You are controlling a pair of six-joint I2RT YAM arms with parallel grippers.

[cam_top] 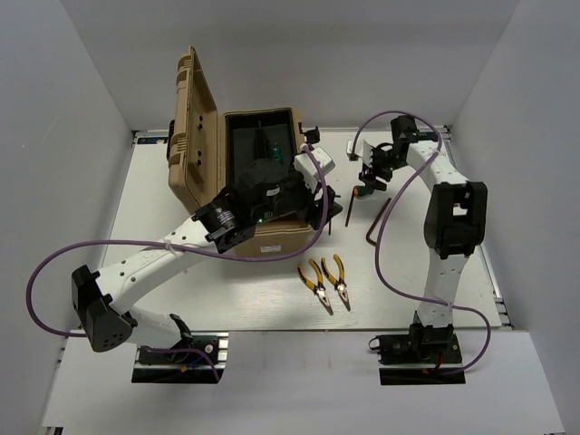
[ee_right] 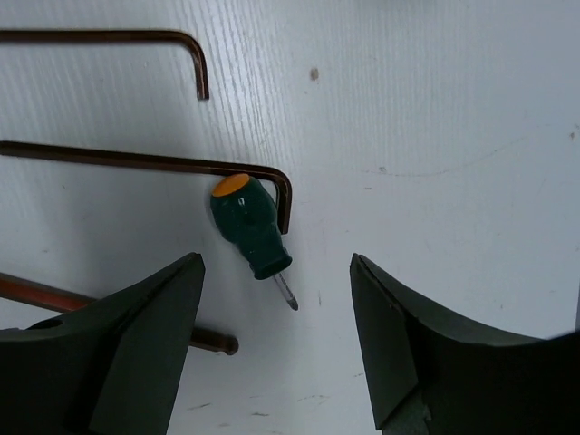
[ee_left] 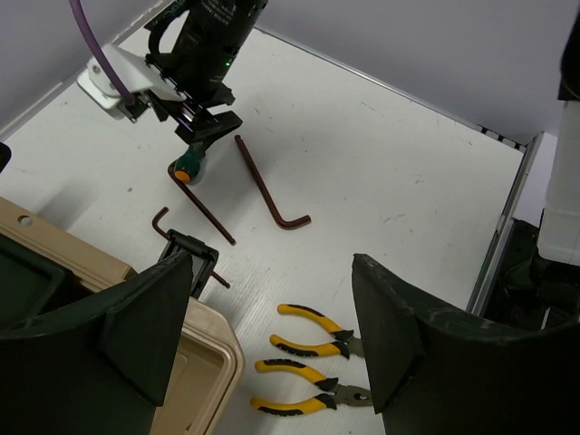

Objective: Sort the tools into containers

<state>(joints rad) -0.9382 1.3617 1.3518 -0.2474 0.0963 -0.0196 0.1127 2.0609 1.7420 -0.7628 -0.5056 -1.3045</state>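
Observation:
The tan toolbox (cam_top: 195, 154) stands open at the back left, its lid upright and its corner (ee_left: 204, 362) just below my left gripper. My left gripper (cam_top: 313, 201) (ee_left: 272, 272) hovers open and empty over that front right corner. Two yellow-and-black pliers (cam_top: 314, 283) (cam_top: 341, 281) lie side by side on the table, showing between the left fingers (ee_left: 313, 331) (ee_left: 304, 391). My right gripper (cam_top: 370, 175) (ee_right: 275, 265) hangs open right above the short green screwdriver (ee_right: 249, 225) (ee_left: 188, 166). Three dark hex keys (ee_right: 145, 161) (ee_right: 100, 36) (ee_right: 127, 319) lie beside it.
White walls close in the table on the left, back and right. Purple cables (cam_top: 109, 246) loop from both arms. A black latch (ee_left: 195, 256) sticks out from the toolbox's right side. The table's right edge has a metal rail (ee_left: 503, 227).

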